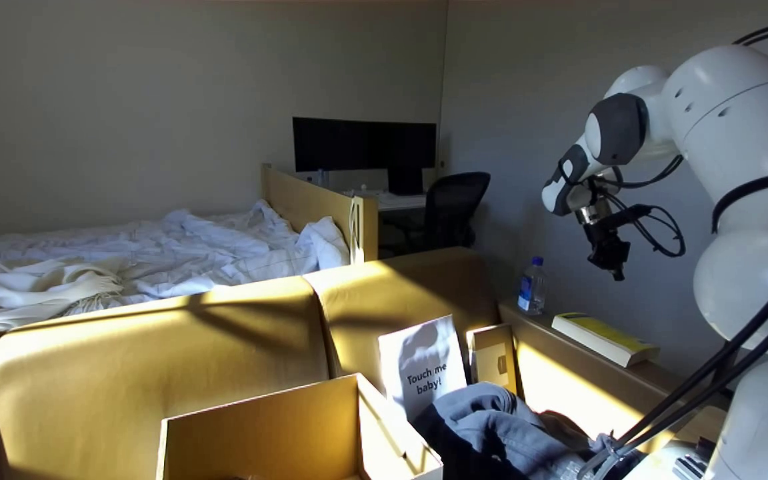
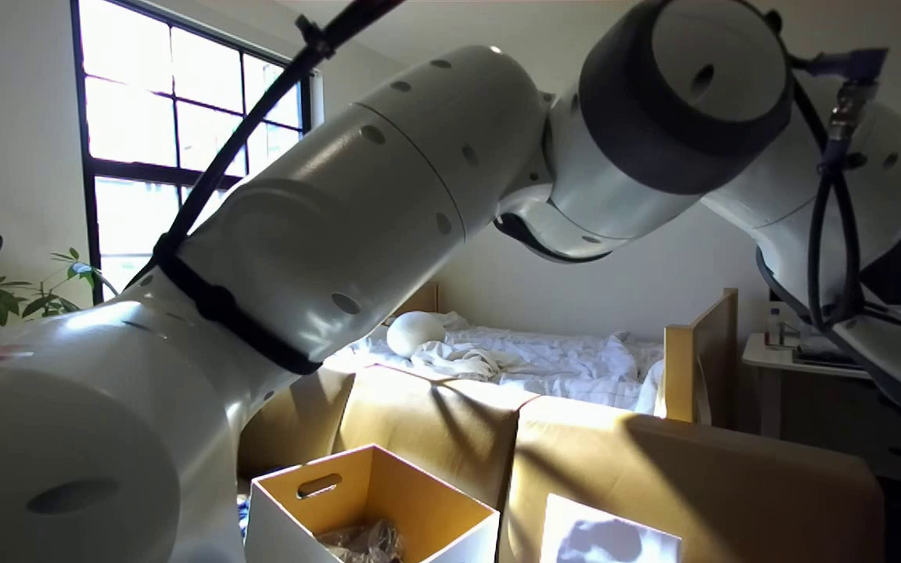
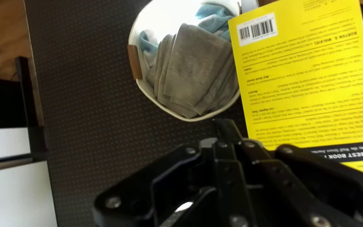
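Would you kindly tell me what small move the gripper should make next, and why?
I would probably open the gripper: it looks shut, holding nothing visible, and in an exterior view it hangs clear of the yellow book, leaving room to spread.

One gripper (image 1: 618,275) hangs at the right of an exterior view. The wrist view shows one yellow book (image 3: 307,82) at the right, one basket (image 3: 161,15) at the top centre and several grey cloths (image 3: 197,63), too overlapped to number. A blue-capped bottle (image 1: 532,290), right of centre, and a second bottle (image 2: 775,328), far right, each in an exterior view, make two. Both exterior views hold one open box (image 1: 271,427), low down, and one white sheet (image 1: 421,360).
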`<state>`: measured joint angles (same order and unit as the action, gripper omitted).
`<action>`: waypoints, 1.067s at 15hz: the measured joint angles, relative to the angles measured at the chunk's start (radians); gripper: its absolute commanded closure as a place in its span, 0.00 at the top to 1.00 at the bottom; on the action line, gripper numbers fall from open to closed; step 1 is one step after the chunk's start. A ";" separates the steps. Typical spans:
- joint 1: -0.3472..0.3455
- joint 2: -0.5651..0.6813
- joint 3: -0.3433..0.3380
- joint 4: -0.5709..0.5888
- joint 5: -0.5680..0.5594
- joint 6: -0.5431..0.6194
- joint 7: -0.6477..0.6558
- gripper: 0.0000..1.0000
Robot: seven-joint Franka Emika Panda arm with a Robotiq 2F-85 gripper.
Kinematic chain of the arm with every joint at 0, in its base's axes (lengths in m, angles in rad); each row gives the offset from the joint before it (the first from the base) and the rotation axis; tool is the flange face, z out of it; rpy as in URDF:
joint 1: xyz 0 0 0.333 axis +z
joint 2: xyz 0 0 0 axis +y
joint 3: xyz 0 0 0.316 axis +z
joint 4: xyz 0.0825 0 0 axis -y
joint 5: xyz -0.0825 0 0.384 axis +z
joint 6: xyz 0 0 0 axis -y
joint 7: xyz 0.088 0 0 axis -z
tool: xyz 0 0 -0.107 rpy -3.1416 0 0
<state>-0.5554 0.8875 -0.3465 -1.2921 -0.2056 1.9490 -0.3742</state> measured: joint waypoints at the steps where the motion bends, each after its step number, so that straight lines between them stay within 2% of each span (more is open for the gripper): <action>1: -0.007 0.048 -0.001 0.037 0.000 -0.021 0.037 0.01; 7: -0.074 0.308 -0.032 0.357 0.011 -0.222 0.195 0.01; 12: -0.157 0.463 -0.033 0.590 0.027 -0.359 0.244 0.01; 16: -0.209 0.522 0.026 0.688 0.040 -0.394 0.268 0.00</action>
<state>-0.7644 1.4092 -0.3204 -0.6041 -0.1659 1.5549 -0.1065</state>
